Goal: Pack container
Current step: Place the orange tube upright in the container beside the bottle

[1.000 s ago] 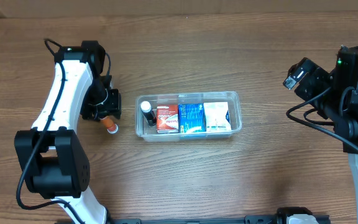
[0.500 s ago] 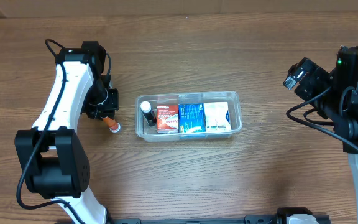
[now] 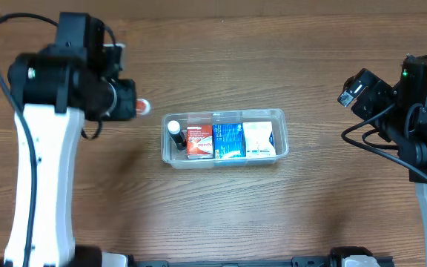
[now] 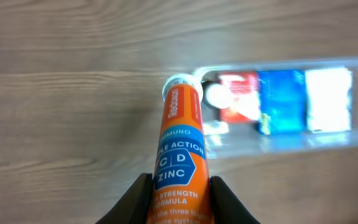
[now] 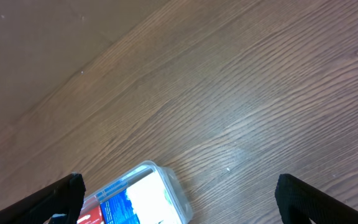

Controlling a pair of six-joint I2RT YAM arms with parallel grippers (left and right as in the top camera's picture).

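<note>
The clear plastic rectangular tub with rounded corners (image 3: 223, 139) sits near the middle of the brown wooden table (image 3: 221, 215), open top facing up. From overhead its long axis runs left to right across the table. My left wrist camera sees the tub (image 4: 291, 140) crossing the upper right of its view the same way, with the far end cut off by the frame edge.

Four things stand in a row along its length: a dark bottle with a white cap (image 3: 175, 134) at the left end, then a red and white box (image 3: 199, 141), a blue box (image 3: 228, 140) and a white packet (image 3: 259, 139) at the right end. Their print is too small for me to read.

My left gripper (image 4: 179, 190) is clamped on an orange cylindrical tube with a blue label (image 4: 179, 155). The tube's long axis points away from my wrist, and its white-capped end lies next to the tub's left end in that view. It is high above the table. Its lower end is cut off by the bottom of the frame. From overhead my arm hides the tube (image 3: 144, 107) except for its cap end, left of the tub and apart from it.

My right gripper (image 5: 182, 199) hangs with its fingers spread wide, holding nothing, well to the right of the tub. Its camera catches only part of the tub (image 5: 166, 180) at the bottom edge.
</note>
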